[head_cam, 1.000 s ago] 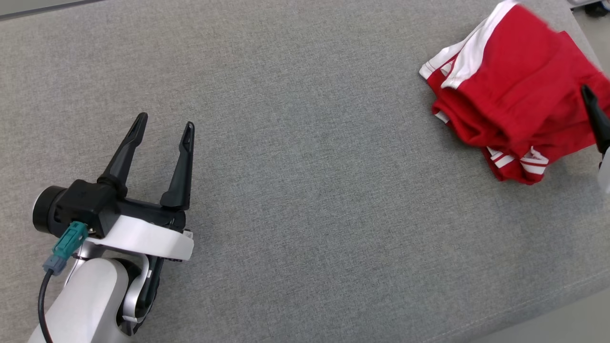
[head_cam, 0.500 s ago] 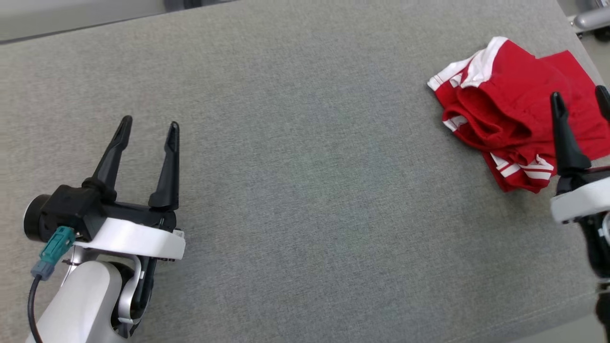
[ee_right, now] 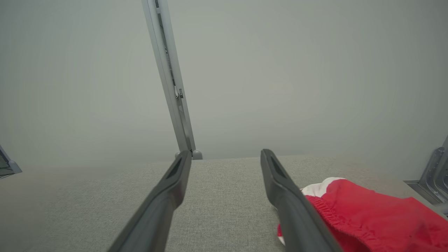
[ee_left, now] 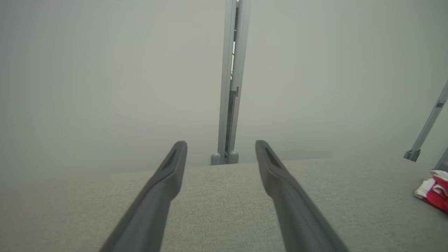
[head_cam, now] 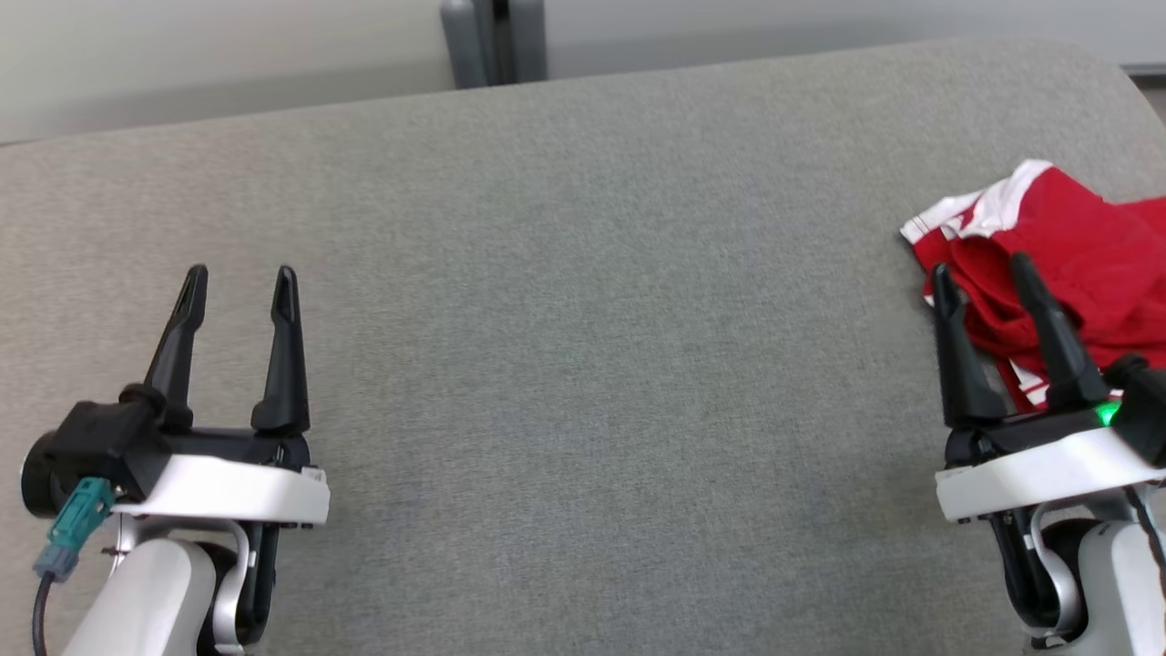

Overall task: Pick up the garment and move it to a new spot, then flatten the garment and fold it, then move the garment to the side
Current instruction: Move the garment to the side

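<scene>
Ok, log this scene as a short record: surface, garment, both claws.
table: grey fabric top
garment: red with white trim, bunched, lying at the table's right side
left claw: open, holding nothing, far from the garment
right claw: open, holding nothing, at the garment's near edge; cloth lies beside one finger, not between them
task stage: garment not gripped

Wide-spread left end effector over grey table; upright post beyond; red-white garment far right.

Bare lab-like room — grey cloth-covered table, blank pale wall, grey metal upright behind it.
</scene>
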